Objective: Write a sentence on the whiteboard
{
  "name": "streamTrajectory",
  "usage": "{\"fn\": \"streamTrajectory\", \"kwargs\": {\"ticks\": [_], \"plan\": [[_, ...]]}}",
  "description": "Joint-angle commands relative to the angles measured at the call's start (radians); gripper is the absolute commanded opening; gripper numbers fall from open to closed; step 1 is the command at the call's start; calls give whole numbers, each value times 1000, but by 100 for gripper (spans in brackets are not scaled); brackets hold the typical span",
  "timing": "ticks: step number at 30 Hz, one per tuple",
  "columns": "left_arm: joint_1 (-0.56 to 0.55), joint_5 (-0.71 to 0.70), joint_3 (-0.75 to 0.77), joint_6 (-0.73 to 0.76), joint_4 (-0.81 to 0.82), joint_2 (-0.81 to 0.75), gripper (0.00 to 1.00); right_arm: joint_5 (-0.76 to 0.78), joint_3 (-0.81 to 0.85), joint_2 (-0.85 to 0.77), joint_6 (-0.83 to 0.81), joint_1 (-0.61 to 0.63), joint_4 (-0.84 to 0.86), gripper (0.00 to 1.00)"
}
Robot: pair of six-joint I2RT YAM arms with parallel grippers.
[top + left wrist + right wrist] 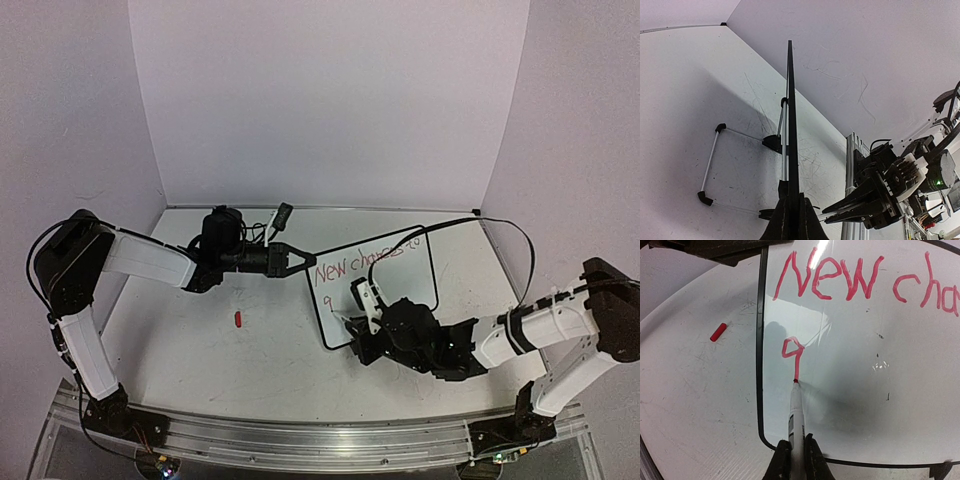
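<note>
The whiteboard [400, 285] stands tilted on the table, with a thin black frame. Red writing "New cha…" runs along its top [850, 280], and a single "9"-like stroke sits on the line below. My right gripper [795, 462] is shut on a white marker [796, 412], whose red tip touches the bottom of that stroke. The right gripper also shows in the top view [365, 318]. My left gripper [298, 262] is shut on the board's upper left edge. In the left wrist view the board [790, 115] shows edge-on between my left gripper's [792, 220] jaws.
A small red marker cap [238, 319] lies on the table left of the board and also shows in the right wrist view [718, 332]. The board's wire stand with black feet [715, 165] rests behind it. White walls enclose the table, and a metal rail [300, 440] runs along the near edge.
</note>
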Motion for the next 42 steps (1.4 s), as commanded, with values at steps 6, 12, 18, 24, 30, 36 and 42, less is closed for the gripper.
{"fn": "streamTrajectory", "kwargs": {"ticks": [6,12,18,24,30,36,42], "plan": [[-10,26,16,10,-76,-22,0,-7,22,21,2,9,-23,0],[-10,26,14,12,-77,-24,0,-14,57,39,-15,10,-7,0],[-10,27,14,12,-76,-23,0,7,50,9,-20,9,-2,0],[-10,26,17,12,-76,-20,0,44,-2,-76,-34,6,18,0],[-10,27,17,12,-77,-17,0,51,22,-64,-57,-7,27,0],[-11,29,17,12,-76,-18,0,44,32,-54,-57,-33,39,0],[-10,30,17,13,-76,-19,0,26,46,-42,-78,-36,50,0]]}}
